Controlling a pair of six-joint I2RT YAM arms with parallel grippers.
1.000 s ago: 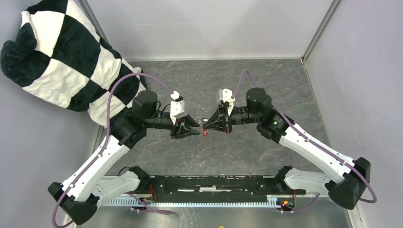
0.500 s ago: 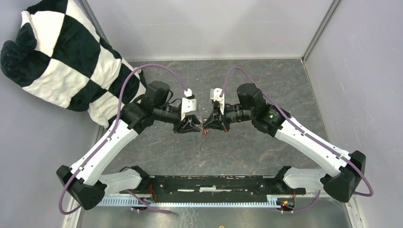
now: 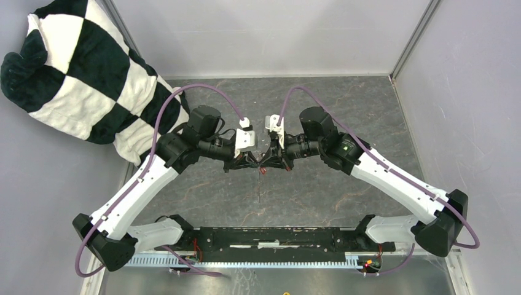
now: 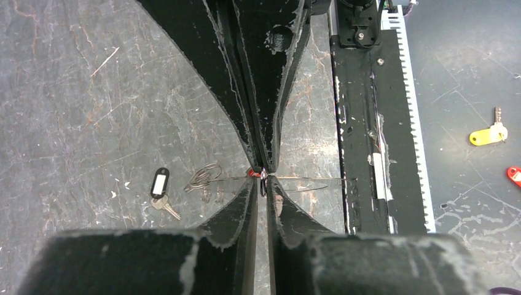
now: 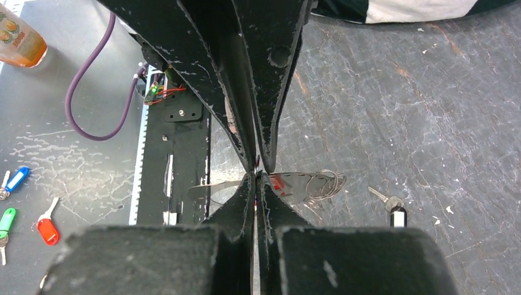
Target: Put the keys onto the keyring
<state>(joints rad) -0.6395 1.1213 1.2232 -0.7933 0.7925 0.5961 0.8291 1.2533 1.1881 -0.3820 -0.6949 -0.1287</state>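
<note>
Honestly, right gripper is clamped on the red-tagged key, left gripper looks nearly shut, can't tell on what, so keep tips aligned, go slow

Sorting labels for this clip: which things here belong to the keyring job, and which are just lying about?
Job: keyring, black-tagged key, held red-tagged key.
Lying about: checkered cloth, orange container, yellow-tagged key, blue-tagged key, green-tagged key, spare red-tagged key.
</note>
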